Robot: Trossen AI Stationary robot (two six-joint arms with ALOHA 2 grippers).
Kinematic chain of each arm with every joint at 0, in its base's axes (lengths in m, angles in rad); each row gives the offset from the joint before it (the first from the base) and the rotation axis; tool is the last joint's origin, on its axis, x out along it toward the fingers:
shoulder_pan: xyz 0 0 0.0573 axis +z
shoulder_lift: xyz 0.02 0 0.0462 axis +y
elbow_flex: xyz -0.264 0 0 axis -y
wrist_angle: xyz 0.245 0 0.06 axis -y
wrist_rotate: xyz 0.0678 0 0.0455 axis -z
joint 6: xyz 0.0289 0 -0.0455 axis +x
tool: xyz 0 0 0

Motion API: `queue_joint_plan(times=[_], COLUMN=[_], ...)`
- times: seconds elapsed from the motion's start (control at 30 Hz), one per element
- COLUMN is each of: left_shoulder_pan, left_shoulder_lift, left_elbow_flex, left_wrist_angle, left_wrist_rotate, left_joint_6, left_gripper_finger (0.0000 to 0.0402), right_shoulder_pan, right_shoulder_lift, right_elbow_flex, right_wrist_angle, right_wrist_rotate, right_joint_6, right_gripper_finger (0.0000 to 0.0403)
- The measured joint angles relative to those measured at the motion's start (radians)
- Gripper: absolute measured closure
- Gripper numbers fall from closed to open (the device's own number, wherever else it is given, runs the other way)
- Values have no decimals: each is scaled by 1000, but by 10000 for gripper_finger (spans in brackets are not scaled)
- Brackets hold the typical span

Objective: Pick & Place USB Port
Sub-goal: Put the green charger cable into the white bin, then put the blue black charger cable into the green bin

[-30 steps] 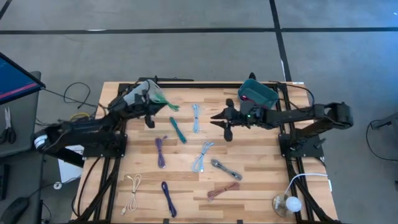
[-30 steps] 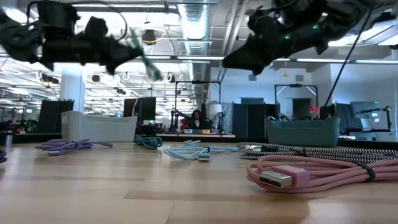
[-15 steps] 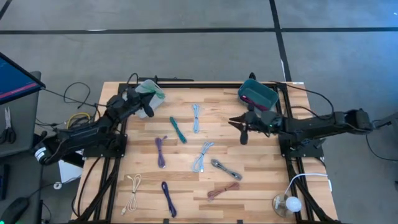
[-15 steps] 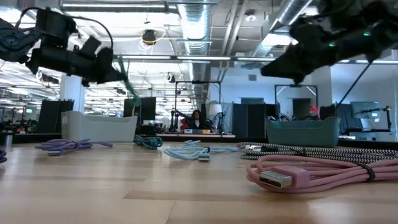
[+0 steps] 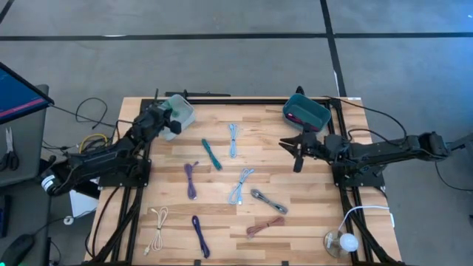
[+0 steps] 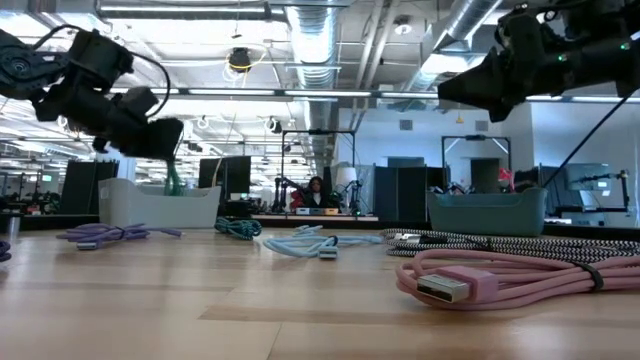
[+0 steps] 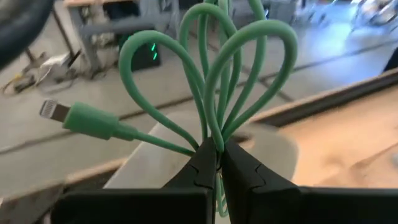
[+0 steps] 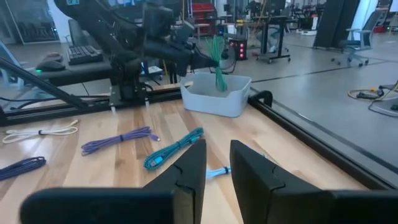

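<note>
My left gripper [image 5: 174, 123] is shut on a green coiled cable [image 7: 214, 74] and holds it over the white bin [image 5: 180, 111] at the table's far left. In the right wrist view the green cable [image 8: 217, 62] hangs down into the white bin [image 8: 217, 94]. My right gripper [image 5: 290, 154] hovers near the teal bin [image 5: 305, 111] at the far right, and in the right wrist view [image 8: 217, 158] its fingers stand a little apart with nothing between them. Several more coiled cables lie flat on the table between the arms. My left gripper pinches the green cable between its two fingers [image 7: 239, 174] at the waist of the bundle [image 7: 213, 142], where the loops gather. The fingers come at it about level. Loops and the connector [image 7: 55, 111] fan out on one side; the other end [image 6: 173, 180] hangs into the bin.
On the table lie a teal cable [image 5: 211, 154], two light-blue ones [image 5: 233, 139] [image 5: 240, 185], two purple ones [image 5: 191, 179] [image 5: 200, 235], a grey braided one [image 5: 268, 200], a pink one [image 5: 264, 226] and a cream one [image 5: 157, 229]. The teal bin holds something pink.
My left gripper has swung toward the table's far left corner and sunk a little, tipping a little downward. The green cable has gone with it from beside the white bin to over it, hanging in. My right gripper has drawn back toward the table's right edge.
</note>
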Motion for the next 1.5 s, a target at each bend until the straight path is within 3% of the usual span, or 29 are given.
queue_joint_plan(times=[0.33,0.63,1.33,1.5], left_shoulder_pan=[3,33,32,21], left_shoulder_lift=[19,131,154,154], left_elbow_flex=[0,0,31,47], left_wrist_angle=[-15,-21,122,133], left_wrist_rotate=[-6,-15,-27,57], left_joint_6=[-38,-91,-78,-82], left_gripper_finger=[388,387,228,220], right_shoulder_pan=[-1,-1,-1,-1], right_shoulder_lift=[1,1,1,1], right_elbow_flex=[0,0,0,0], right_wrist_angle=[-2,-2,1,1], right_wrist_rotate=[13,13,14,14], right_joint_6=[0,0,0,-1], right_gripper_finger=[337,337,337,337])
